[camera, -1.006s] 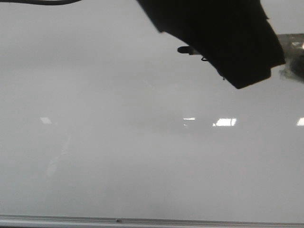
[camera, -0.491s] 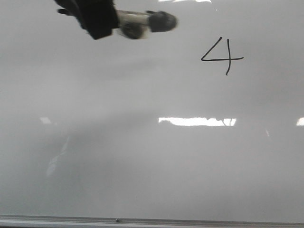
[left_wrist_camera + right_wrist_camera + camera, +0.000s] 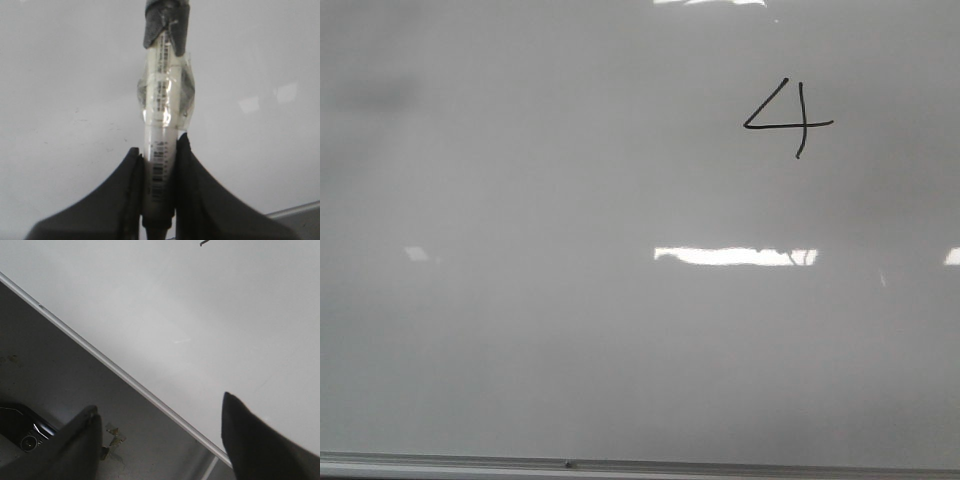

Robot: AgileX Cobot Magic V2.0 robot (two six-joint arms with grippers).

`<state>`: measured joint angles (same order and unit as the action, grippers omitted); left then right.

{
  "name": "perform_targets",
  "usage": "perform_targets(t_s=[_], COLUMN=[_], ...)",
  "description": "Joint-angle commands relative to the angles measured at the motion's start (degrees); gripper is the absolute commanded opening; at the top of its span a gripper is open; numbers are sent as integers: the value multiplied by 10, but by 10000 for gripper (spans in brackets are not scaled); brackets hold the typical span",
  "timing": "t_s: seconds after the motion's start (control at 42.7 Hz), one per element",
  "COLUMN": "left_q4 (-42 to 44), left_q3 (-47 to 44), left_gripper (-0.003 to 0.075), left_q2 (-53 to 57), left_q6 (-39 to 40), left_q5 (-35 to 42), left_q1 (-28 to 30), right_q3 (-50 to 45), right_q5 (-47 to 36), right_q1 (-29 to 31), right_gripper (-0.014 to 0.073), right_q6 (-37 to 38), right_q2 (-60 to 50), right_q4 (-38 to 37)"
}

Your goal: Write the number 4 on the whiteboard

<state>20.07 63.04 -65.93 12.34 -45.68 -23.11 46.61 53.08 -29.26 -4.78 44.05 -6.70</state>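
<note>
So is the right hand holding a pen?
No, the right hand is open and empty; the pen sits clamped in the left hand.

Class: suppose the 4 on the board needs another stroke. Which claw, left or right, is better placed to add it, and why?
Left. The left claw is shut on the marker above the whiteboard. The right claw is open and empty, at the board's edge. The number 4 looks complete.
</note>
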Motion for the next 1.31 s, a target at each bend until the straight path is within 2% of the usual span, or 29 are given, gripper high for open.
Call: perform_targets(t_s=[0.0, 0.117, 0.257, 0.398, 0.679, 1.053, 1.287], left_q4=[-50, -103, -105, -105, -114, -116, -139], left_q3=[-51, -147, -235, -287, -296, -295, -294], left_gripper=[27, 27, 27, 27, 27, 30, 32], left_q2=[53, 89, 88, 61, -37, -158, -201], left_q6=[8, 8, 8, 8, 8, 8, 8], left_q5=[148, 295, 460, 571, 661, 821, 854], left_q1=[60, 115, 160, 177, 178, 178, 178], right_q3=[17, 17, 16, 16, 16, 16, 13], right_q5=[-35, -35, -35, -35, -35, -35, -34], right_q1=[3, 3, 3, 3, 3, 3, 3], right_gripper=[528, 528, 528, 528, 528, 528, 528], right_q6=[2, 2, 2, 2, 2, 2, 2], right_q2=[-3, -3, -3, -3, -3, -3, -3], right_q4=[-8, -8, -8, -8, -7, -7, -7])
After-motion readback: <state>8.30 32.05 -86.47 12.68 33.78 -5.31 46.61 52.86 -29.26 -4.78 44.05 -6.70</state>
